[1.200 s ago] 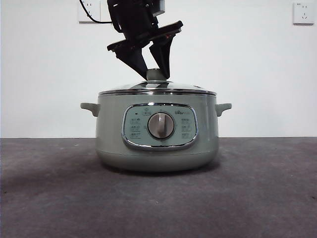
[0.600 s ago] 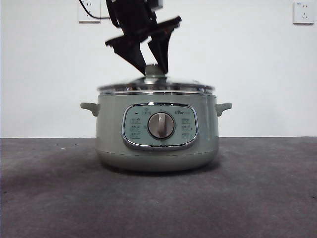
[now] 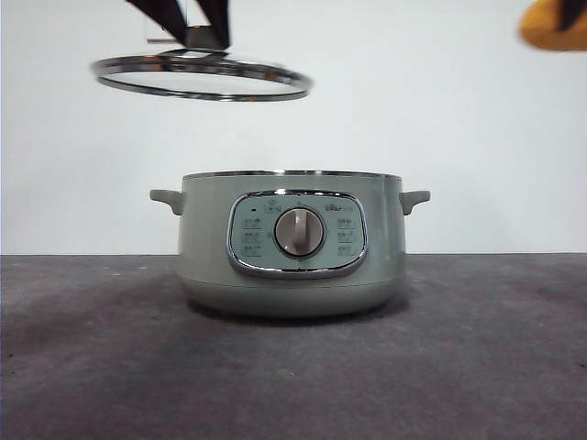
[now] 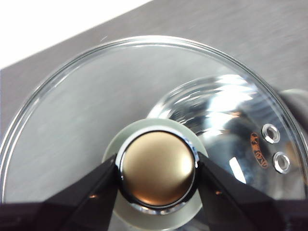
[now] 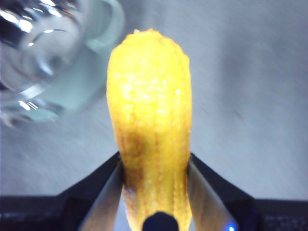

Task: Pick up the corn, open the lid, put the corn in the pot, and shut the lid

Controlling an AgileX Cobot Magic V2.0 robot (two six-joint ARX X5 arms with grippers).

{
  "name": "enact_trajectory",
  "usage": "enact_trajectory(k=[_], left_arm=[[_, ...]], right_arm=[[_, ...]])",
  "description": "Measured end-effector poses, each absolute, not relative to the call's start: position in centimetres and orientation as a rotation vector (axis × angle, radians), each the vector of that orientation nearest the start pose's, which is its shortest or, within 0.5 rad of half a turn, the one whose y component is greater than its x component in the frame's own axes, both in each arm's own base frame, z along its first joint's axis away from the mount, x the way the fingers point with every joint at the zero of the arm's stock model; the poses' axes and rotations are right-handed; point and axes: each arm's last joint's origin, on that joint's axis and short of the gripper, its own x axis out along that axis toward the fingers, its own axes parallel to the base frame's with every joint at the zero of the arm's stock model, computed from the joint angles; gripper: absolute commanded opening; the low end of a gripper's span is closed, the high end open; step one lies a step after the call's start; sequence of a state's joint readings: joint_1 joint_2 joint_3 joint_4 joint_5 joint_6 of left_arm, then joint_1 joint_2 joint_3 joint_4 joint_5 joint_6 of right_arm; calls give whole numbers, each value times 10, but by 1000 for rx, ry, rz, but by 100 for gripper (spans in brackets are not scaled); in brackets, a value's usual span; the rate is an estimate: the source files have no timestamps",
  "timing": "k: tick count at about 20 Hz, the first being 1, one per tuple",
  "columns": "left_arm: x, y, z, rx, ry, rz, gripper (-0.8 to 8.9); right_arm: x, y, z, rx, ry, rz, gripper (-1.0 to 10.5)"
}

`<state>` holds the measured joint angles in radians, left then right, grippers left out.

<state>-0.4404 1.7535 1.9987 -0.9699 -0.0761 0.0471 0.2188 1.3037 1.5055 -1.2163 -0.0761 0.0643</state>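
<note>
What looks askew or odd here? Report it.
Only the lid stands out: held by its knob in the left gripper, it hangs slightly tilted, above and to one side of the open pot. Nothing is spilled or visibly damaged.

Lid (image 3: 202, 78) aloft, pot (image 3: 290, 243) open (corn (image 3: 556, 25) airborne too).

- The pot (image 3: 290, 246) stands on the dark table (image 3: 477, 367), uncovered, its chrome rim bare.
- Its control panel (image 3: 296, 234) faces the camera, with the silver dial (image 3: 299, 231) at the centre.
- A small handle juts from each side of the pot.
- The lid (image 3: 202, 77) hangs well above the pot, off towards the picture's left, slightly tilted.
- Two black jaws of a gripper (image 3: 193, 20) come down from the top edge and meet the lid's top.
- The corn (image 3: 555, 24) shows as an orange-yellow end at the top right corner, high in the air.
- A white wall (image 3: 440, 119) stands behind.
</note>
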Motion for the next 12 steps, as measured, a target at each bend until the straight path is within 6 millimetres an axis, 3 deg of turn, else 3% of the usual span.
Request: enact_trajectory(k=[7, 12], left_arm=[[327, -90, 433, 213, 706, -223, -9], [332, -56, 430, 195, 755, -137, -9]], right_arm=[[289, 148, 335, -79, 1073, 416, -8], [328, 216, 339, -118, 1012, 526, -8]])
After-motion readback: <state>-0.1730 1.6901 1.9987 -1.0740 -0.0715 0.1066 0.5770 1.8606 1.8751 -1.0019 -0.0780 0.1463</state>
